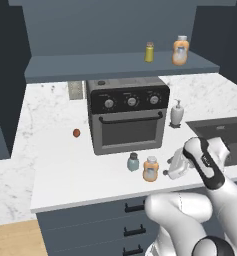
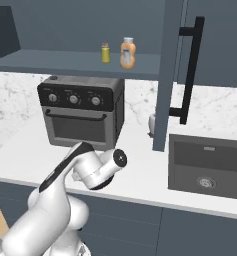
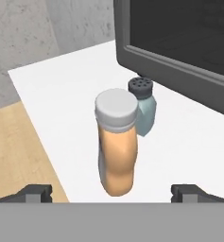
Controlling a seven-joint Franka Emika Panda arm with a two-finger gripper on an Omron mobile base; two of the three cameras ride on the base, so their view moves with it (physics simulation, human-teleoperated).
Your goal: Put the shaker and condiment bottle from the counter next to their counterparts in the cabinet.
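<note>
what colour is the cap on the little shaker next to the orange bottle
Dark grey, with small holes, on the shaker; clearest in the hand view.

Items counted, by kind:

Orange pale-capped bottles: two. One condiment bottle [image 1: 150, 168] is seen lower centre of the left base view on the counter [image 1: 55, 165]; one counterpart bottle [image 1: 180, 50] is seen upper right on the cabinet [image 1: 65, 67] shelf.

Shakers: two. One blue-grey shaker [image 1: 133, 162] is noted just left of the counter bottle; one yellow-green shaker [image 1: 149, 52] is noted upper centre-right on the shelf.

Toaster ovens [image 1: 127, 115]: one, centre.

Soap dispensers [image 1: 177, 113]: one, right of centre.

Small reddish round objects [image 1: 76, 133]: one, left of centre; kind undetermined.

Sinks [image 2: 206, 167]: one, lower right of the right base view.
</note>
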